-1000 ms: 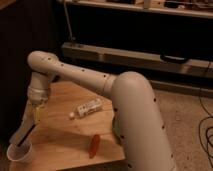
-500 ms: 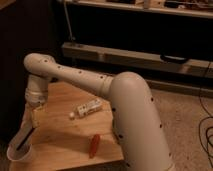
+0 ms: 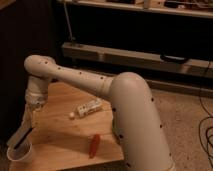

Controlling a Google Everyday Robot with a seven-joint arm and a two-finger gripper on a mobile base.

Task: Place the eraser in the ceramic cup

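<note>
The ceramic cup (image 3: 19, 154) is small and whitish and stands at the near left corner of the wooden table (image 3: 60, 132). The eraser (image 3: 23, 138) is a dark flat bar, tilted, with its lower end inside the cup's rim. My gripper (image 3: 25, 129) hangs from the white wrist just above the cup and is shut on the eraser's upper end. The lower tip of the eraser is hidden inside the cup.
A white bottle-like object (image 3: 89, 107) lies in the middle of the table. A red-orange pepper-shaped item (image 3: 94, 145) lies near the front edge. My bulky white arm (image 3: 135, 120) covers the table's right side. Dark shelving (image 3: 140, 55) stands behind.
My gripper has moved down and slightly left with the eraser. The eraser's lower end now reaches into the cup. The cup, bottle and pepper have not moved.
</note>
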